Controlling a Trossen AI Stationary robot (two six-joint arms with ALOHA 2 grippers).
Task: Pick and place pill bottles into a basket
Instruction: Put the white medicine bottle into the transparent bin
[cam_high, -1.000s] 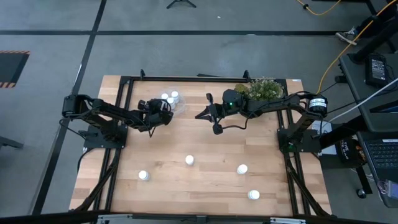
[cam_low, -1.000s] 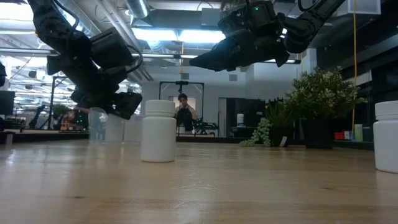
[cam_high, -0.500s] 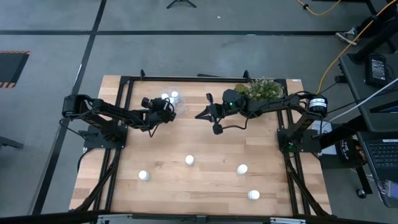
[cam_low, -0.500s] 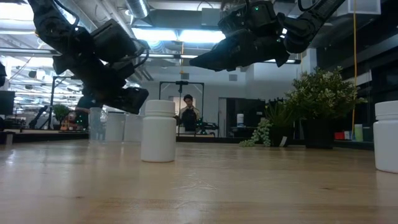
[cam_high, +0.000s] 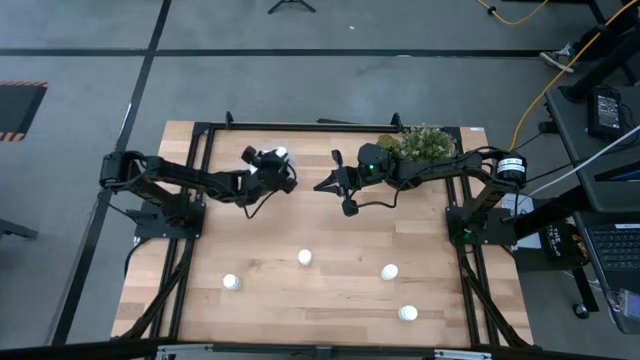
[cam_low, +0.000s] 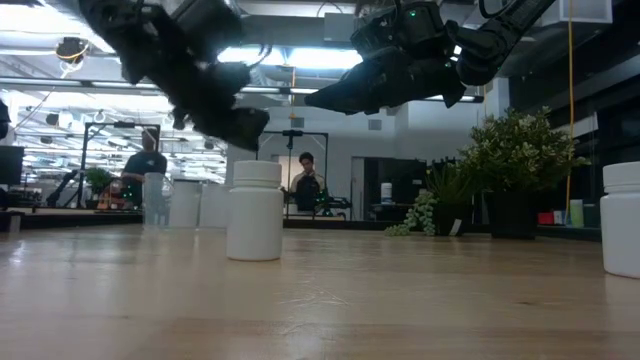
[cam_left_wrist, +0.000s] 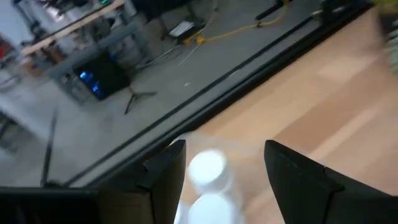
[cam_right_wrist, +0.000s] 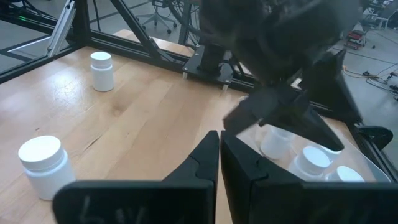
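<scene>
- The left tool (cam_high: 283, 178) is seen in the upper middle-left of the high view, raised above the basket (cam_right_wrist: 348, 163) at the far edge of the tabletop (cam_high: 340, 240); its fingers (cam_left_wrist: 298, 180) are spread apart with nothing held between them
- Two pill bottles (cam_left_wrist: 207, 168) are seen from above between those fingers in the left wrist view, standing in the basket below
- In the right wrist view, four white caps are seen inside the clear basket, under the dark left tool
- The right tool (cam_high: 322, 185) is held in the air at the upper centre of the high view, beside the green plant (cam_high: 425, 143); its fingers are pressed together and carry nothing
- Four pill bottles are left standing on the tabletop in the lower half of the high view, well apart from each other
- A person (cam_low: 307, 186) is seen in the room behind in the low view
</scene>
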